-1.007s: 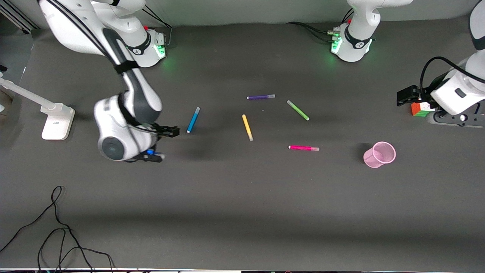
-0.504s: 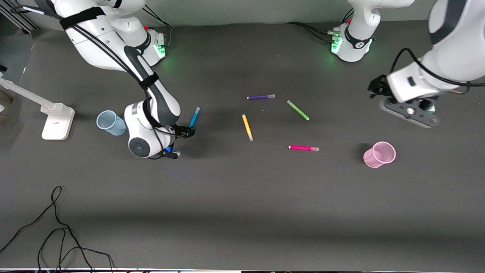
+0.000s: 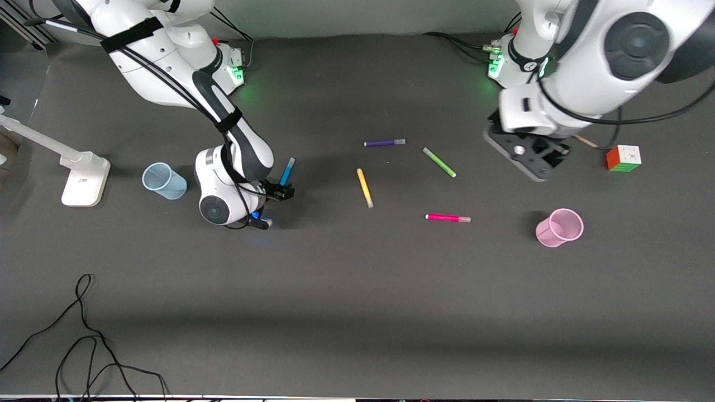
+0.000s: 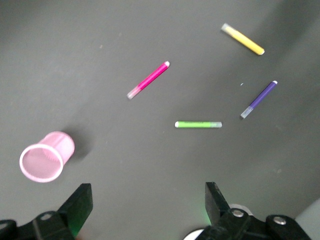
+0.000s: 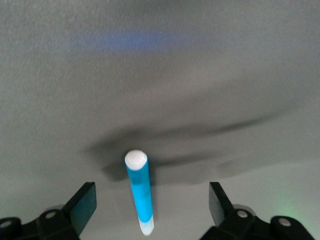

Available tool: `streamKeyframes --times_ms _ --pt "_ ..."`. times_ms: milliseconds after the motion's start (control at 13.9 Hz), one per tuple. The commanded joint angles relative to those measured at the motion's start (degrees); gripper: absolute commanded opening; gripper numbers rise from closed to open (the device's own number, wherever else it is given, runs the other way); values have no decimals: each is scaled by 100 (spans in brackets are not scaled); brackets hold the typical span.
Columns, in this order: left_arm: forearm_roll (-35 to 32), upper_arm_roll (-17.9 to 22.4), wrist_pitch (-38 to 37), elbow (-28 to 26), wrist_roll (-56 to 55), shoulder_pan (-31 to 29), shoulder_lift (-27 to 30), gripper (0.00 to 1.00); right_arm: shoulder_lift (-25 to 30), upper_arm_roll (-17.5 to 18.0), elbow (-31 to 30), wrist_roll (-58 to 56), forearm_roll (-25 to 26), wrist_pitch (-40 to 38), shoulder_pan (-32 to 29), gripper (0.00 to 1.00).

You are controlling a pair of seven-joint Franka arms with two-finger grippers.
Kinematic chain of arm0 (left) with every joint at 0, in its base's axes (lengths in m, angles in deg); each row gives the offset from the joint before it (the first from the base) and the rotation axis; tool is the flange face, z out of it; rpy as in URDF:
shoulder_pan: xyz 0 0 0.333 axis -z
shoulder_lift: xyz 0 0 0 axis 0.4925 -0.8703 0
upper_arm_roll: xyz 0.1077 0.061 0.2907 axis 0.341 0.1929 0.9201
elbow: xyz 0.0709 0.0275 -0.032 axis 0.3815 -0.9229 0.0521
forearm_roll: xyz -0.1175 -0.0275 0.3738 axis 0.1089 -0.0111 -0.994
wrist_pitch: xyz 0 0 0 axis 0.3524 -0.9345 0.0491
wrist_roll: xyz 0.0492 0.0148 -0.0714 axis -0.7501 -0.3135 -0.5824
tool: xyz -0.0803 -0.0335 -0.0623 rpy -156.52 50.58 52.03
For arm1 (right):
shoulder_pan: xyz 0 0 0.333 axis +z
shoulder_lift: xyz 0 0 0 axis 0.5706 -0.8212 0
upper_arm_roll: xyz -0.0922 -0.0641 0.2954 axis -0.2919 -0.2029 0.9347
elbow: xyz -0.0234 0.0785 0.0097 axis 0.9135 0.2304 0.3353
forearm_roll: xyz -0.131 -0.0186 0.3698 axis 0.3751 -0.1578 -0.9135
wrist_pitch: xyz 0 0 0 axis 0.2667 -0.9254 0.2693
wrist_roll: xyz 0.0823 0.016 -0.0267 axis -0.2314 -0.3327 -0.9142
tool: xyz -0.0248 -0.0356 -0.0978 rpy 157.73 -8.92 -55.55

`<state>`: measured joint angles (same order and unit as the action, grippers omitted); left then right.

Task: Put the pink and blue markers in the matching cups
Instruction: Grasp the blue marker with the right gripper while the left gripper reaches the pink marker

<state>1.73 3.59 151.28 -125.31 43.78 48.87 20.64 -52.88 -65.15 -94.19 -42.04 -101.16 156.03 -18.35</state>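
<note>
1. The blue marker [image 5: 138, 192] lies flat on the tabletop [image 3: 357, 290], at about 9 o'clock from the middle of the front view. Its length runs along the 1-to-7 o'clock line.
2. The pink marker [image 3: 447, 218] lies flat at about 3 o'clock from the middle, along the 3-to-9 line, with its pale cap at the 3 o'clock end.
3. Both look like light, stiff, smooth plastic barrels. My judgement is that they will roll or slip if pinched near an end, so a grip across mid-barrel seems safest.
4. The blue cup [image 3: 163, 181] stands at 9 o'clock from the blue marker. The pink cup [image 3: 559, 227] stands at 3 o'clock from the pink marker. Both appear thin and light, so a careless drop could tip them.
5. The right gripper [image 3: 279, 192] is low over the blue marker's 7 o'clock end. Its fingers [image 5: 82, 205] are spread apart, one on each side of the barrel, and hold nothing.
6. The left gripper [image 3: 530, 159] hangs over bare tabletop between the green pen [image 3: 439, 162] and the cube [image 3: 623, 158], at 1 o'clock from the pink marker. Its fingers are also spread and empty.
7. The purple pen [image 3: 384, 143] and the yellow pen [image 3: 365, 188] lie between the two markers and are not wanted.
</note>
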Motion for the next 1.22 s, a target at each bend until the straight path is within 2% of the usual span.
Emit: streamKeyframes --times_ms 0,144,288,360,576,791,863,1079,1151 --pt "51 90 428 -399 129 190 76 100 -63 26 -20 107 -142 188 17 76" --pt "42 90 744 -802 129 217 76 100 -63 26 -12 107 -142 179 8 44" --pt "34 63 1524 -1417 129 217 85 100 -63 26 -11 107 -142 171 -18 19" --pt "25 63 1920 -1707 138 226 76 100 -63 26 -3 98 -142 144 -27 1" --pt "-98 63 3028 -2298 146 366 -317 99 112 -9 6 46 -142 -4 -71 0" --pt "-195 63 3539 -2343 190 524 -950 98 673 -79 15 116 -37 -215 -97 0" --pt "-195 63 3750 -2404 330 524 -1092 98 866 -227 32 116 94 -329 -98 0" --pt "-195 63 4409 -2790 734 463 -1172 97 1535 -483 146 134 909 -445 -98 0" --pt "-195 63 4689 -2904 831 446 -1285 97 1702 -553 164 142 1435 -401 -106 0"
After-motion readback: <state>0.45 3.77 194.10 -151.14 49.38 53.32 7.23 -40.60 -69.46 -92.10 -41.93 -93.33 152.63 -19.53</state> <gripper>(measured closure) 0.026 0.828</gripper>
